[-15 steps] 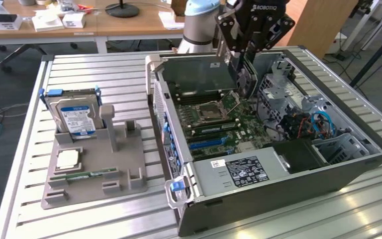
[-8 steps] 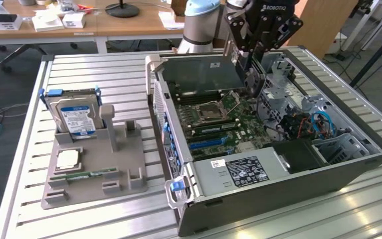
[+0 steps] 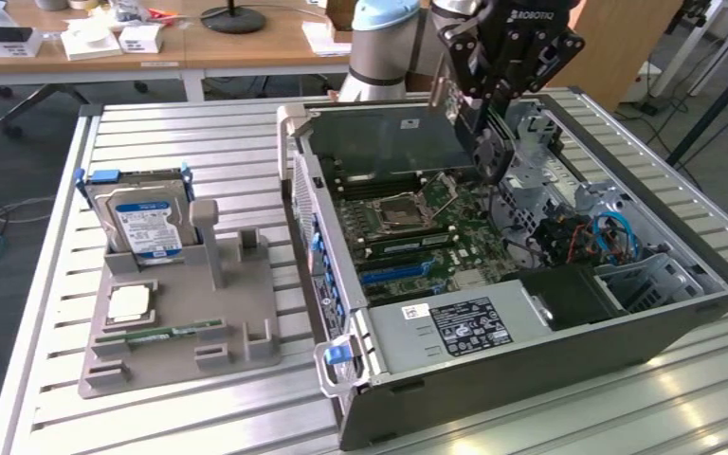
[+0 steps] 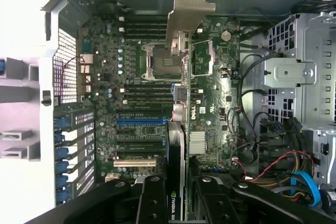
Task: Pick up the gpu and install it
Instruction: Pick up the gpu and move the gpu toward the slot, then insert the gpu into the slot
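Black fingers (image 4: 152,203) of the gripper (image 4: 176,195) are clamped on the gpu (image 4: 177,145), which is held on edge above the motherboard (image 4: 131,93) of the open computer case (image 3: 667,322). That case is laid on the bench (image 3: 187,142), toward its edge at the exterior view's right.

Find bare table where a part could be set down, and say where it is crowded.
Bare table lies behind the hard drive, toward the far edge, and in front of the computer case, at the exterior view's right. The strip between grey holder and case is narrow. Inside the case is crowded: cables, and the gripper holding the gpu.
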